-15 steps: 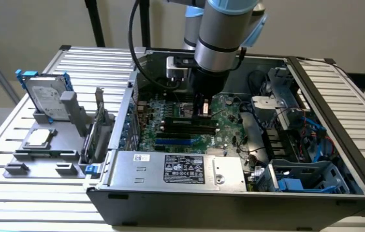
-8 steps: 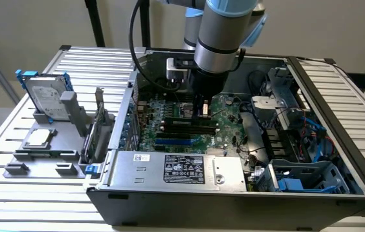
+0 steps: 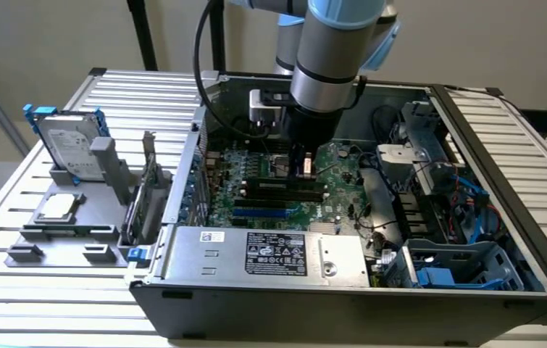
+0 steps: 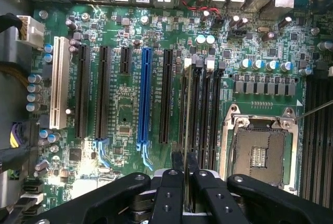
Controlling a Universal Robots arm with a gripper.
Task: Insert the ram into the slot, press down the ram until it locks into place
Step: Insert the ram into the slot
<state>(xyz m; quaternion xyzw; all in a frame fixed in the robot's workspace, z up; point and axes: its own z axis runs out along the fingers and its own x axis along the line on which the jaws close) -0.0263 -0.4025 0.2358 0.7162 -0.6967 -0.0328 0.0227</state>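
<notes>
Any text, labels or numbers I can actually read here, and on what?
Nothing legible.
Power supply label: print and logos, too small.
Hard drive label: too small.
Motherboard markings: blurred.
Ram in the gripper: edge-on, no text seen.

Arm point(image 3: 330, 58): one, reaching straight down over the ram point(image 4: 187, 125), wrist standing vertical. Gripper point(image 3: 301, 165): pointing downward, sitting directly above the ram. Fingers point(image 4: 176, 172): two, black, lying parallel and close together, pinching the ram's thin edge, one pressing on each face.
</notes>
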